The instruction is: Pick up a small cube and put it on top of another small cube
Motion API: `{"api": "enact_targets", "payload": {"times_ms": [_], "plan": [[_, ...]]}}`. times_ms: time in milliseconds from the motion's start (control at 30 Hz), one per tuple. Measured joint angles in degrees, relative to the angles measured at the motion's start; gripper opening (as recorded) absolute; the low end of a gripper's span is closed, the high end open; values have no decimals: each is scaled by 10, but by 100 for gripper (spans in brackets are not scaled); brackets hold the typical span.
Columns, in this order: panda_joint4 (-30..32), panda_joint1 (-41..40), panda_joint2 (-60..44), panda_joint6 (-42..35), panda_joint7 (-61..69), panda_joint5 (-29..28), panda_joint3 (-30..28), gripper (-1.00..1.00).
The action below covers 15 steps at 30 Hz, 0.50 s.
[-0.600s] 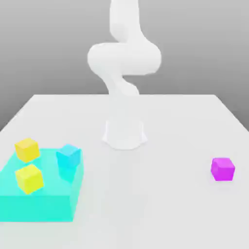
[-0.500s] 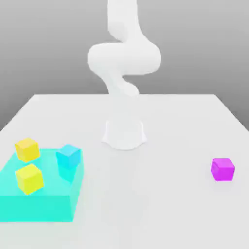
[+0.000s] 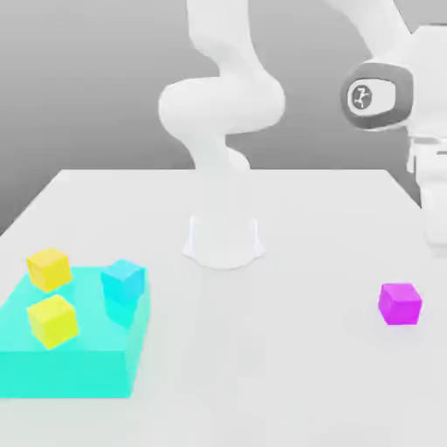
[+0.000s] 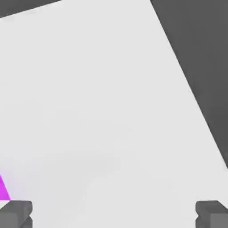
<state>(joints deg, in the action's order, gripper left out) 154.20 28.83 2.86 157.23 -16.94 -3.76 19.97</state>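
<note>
Magenta cube [image 3: 400,304] on white table [image 3: 288,367] at exterior view's right, apart from cyan block [image 3: 74,349] bearing yellow cubes [image 3: 50,269], gripper [image 4: 114,216] released, fingers [image 4: 16,213] spread wide, raised above the table beside the cube

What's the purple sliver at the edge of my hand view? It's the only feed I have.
Observer: The purple cube, alone on the table at the exterior view's right.
Operator: Gripper on it?
Observer: No. The gripper is open and hangs well above the table, off to the cube's side.
Operator: Other cubes?
Observer: Two yellow cubes and a cyan cube sit on a teal slab at the exterior view's left.
</note>
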Motion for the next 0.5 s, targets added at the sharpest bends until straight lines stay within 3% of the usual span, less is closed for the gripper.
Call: {"api": "enact_targets", "payload": {"times_ms": [133,300,333,500], "plan": [[27,40,-84,53,19,-35,11,0],[9,120,-188,132,-51,-135,-91,0],[7,133,-201,142,-59,-145,-105,-100],[7,132,-201,141,-61,-147,-105,-100]]}}
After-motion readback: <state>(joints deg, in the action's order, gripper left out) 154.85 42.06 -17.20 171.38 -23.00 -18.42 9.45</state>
